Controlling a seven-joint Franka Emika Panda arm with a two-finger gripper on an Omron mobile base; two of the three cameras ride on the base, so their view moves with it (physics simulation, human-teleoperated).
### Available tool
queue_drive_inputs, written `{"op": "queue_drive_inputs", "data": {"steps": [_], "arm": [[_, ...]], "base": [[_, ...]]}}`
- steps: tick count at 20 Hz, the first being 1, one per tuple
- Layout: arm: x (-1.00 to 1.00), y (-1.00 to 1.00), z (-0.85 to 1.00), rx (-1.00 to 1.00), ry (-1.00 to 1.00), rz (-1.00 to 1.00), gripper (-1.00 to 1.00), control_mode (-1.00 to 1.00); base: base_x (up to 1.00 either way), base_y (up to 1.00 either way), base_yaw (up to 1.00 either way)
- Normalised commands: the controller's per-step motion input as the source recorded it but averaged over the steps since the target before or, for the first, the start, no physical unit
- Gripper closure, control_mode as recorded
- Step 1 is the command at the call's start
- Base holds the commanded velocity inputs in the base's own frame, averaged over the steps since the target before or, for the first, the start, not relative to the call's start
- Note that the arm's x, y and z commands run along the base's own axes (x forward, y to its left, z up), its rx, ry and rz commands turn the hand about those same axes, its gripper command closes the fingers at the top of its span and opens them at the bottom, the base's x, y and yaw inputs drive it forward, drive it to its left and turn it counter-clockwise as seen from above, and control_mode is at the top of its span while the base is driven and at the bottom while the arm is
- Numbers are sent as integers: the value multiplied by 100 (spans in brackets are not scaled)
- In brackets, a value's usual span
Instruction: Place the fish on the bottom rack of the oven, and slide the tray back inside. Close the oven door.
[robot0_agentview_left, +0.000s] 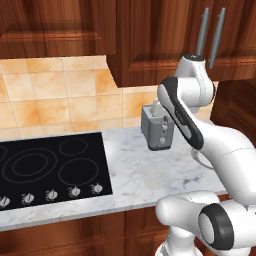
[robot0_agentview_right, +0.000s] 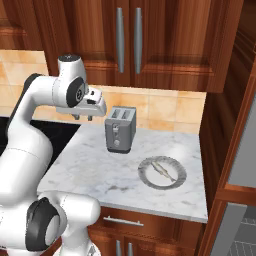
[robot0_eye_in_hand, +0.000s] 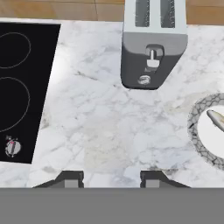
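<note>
While the gripper (robot0_eye_in_hand: 111, 178) is held parted and empty above the marble counter (robot0_eye_in_hand: 109, 127), the fish (robot0_eye_in_hand: 216, 119) is seen on the grey-rimmed plate (robot0_eye_in_hand: 197, 135) well off to its right.

Base views flank the counter (robot0_agentview_right: 100, 172); hand view looks down.

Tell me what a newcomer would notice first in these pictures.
The white arm's gripper hangs high over the marble counter, holding nothing. Just past it a grey toaster stands near the tiled wall. To the toaster's right a small fish lies on a round plate; a black cooktop sits on the left.
</note>
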Motion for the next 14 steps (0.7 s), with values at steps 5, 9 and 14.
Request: {"op": "queue_drive_inputs", "data": {"steps": [5, 9, 14], "arm": [[-43, -33, -23, 1, 0, 0, -100, -100], [-30, -66, -23, 5, -5, 0, -100, -100], [-33, -90, -15, 1, -6, 4, -100, -100]], "base": [[0, 0, 0], [0, 0, 0], [0, 0, 0]]}}
